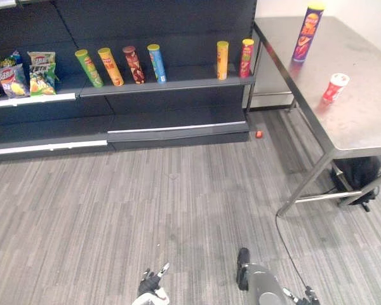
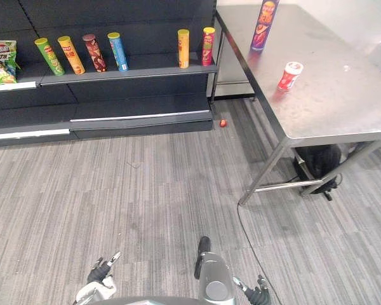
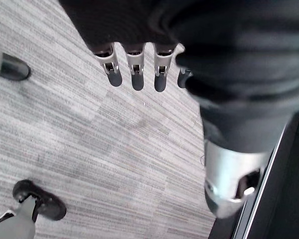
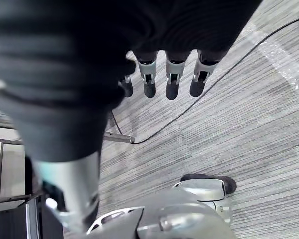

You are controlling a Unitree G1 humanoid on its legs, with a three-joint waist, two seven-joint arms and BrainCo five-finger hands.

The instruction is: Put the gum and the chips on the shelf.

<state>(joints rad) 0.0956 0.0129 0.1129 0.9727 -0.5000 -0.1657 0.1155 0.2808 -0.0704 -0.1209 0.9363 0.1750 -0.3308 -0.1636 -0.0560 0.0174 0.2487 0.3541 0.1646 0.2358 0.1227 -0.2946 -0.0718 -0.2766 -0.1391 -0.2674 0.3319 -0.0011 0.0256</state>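
Note:
A tall purple chips can point(image 1: 307, 32) stands at the far end of the steel table point(image 1: 368, 121) on my right. Nearer on that table stands the gum, a small red tub with a white lid point(image 1: 335, 87). The dark shelf point(image 1: 178, 79) runs along the far left and carries several upright chips cans. My left hand point(image 1: 151, 283) hangs low over the carpet, with its fingers point(image 3: 136, 74) relaxed and nothing in them. My right hand point(image 2: 259, 293) hangs low on the other side, and its fingers point(image 4: 172, 82) are likewise relaxed and empty. Both hands are far from the table and the shelf.
Snack bags point(image 1: 41, 73) lie on the shelf's left section. A small red item point(image 1: 258, 134) lies on the carpet by the shelf's right corner. A black bag point(image 1: 359, 171) sits under the table, whose legs point(image 1: 308, 184) reach the floor between me and it.

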